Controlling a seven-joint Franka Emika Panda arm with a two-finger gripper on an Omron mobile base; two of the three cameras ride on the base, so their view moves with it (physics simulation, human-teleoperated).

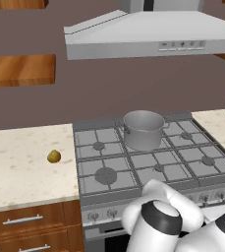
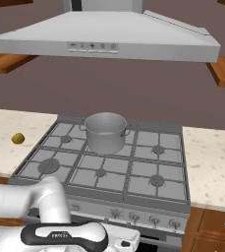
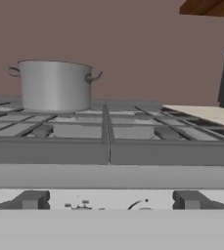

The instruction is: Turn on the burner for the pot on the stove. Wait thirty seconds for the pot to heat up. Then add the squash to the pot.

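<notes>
Pot: the pot (image 1: 143, 129) sits upper middle of the left base view, on a back-row grate of the stove (image 1: 109, 170), centred over a burner, so it's already where it needs to be for heating.
Squash: the squash (image 1: 54, 156) is parked middle-left on the counter (image 1: 20, 167), just beside the stove's left edge and well apart from the pot. Makes sense, it only goes in later.
Knobs: hand view looks low along the stove front, with two dark finger tips (image 3: 31, 200) rising at the bottom in front of the control panel (image 3: 111, 197). Guessing the hand is lined up there to go for a burner knob.
Fingers: spread wide, grasping nothing.
Progress: no flame that I can spot, so I'd say the burner isn't on yet.
</notes>
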